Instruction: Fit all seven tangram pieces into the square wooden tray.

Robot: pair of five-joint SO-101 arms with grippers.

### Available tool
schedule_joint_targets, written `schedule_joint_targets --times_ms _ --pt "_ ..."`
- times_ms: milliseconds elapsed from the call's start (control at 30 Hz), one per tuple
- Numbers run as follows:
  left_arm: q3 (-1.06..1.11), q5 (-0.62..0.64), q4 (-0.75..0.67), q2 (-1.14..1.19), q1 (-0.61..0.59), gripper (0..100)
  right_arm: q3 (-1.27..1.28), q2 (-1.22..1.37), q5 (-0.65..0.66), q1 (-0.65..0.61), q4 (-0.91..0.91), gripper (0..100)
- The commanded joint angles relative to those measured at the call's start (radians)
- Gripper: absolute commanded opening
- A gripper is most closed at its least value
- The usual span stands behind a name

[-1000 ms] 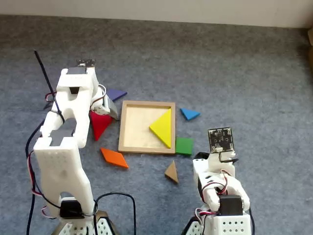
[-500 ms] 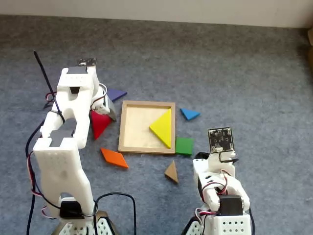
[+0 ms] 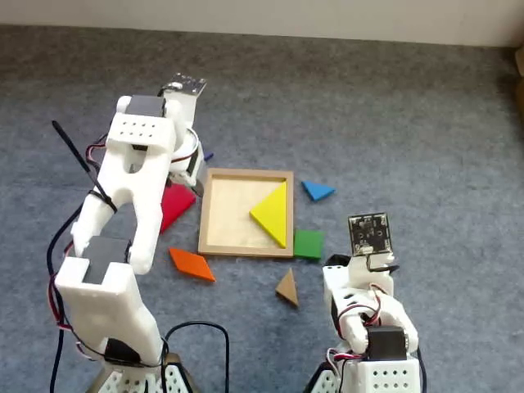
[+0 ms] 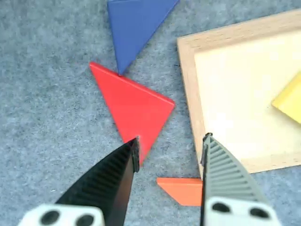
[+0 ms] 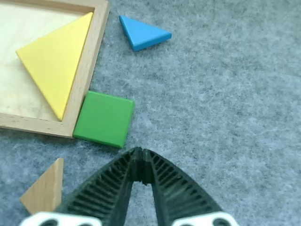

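Observation:
The square wooden tray (image 3: 206, 214) lies on the carpet with a yellow triangle (image 3: 273, 214) in its right half. Left of the tray, half under my left arm (image 3: 143, 164), lies the red triangle (image 3: 174, 203). My left gripper (image 4: 170, 143) hangs open above the carpet, one fingertip over the corner of the red triangle (image 4: 134, 110), the other over the tray's rim (image 4: 188, 94). Beyond the red piece sits a dark blue triangle (image 4: 134, 23). My right gripper (image 5: 141, 153) is shut and empty, just short of the green square (image 5: 104, 118).
An orange parallelogram (image 3: 191, 264) lies in front of the tray's left corner, and a tan triangle (image 3: 286, 287) sits in front of the green square (image 3: 308, 244). A small light blue triangle (image 3: 317, 191) rests off the tray's right side. Grey carpet surrounds everything.
My left arm has risen and swung toward the back right, now covering most of the dark blue triangle. The red triangle stays on the carpet. The right arm has not moved.

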Motion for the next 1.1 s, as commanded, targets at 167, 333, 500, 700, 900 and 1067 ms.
schedule_joint_targets --times_ms 167,333,500,700,900,1067 --pt "-0.002 -0.008 0.0 0.007 -0.116 32 0.094 -0.012 0.011 0.01 -0.01 2.3" --pt "-0.012 0.032 -0.101 0.168 -0.143 34 0.094 -0.012 0.011 0.01 -0.01 2.3" --pt "-0.031 0.041 -0.169 0.266 -0.136 34 0.094 -0.012 0.011 0.01 -0.01 2.3" --pt "-0.077 0.041 -0.147 0.312 -0.114 26 0.094 -0.012 0.011 0.01 -0.01 2.3" --pt "-0.077 0.023 -0.147 0.32 -0.087 19 0.094 -0.012 0.011 0.01 -0.01 2.3" --pt "-0.091 0.023 -0.117 0.312 -0.065 19 0.094 -0.012 0.011 0.01 -0.01 2.3"
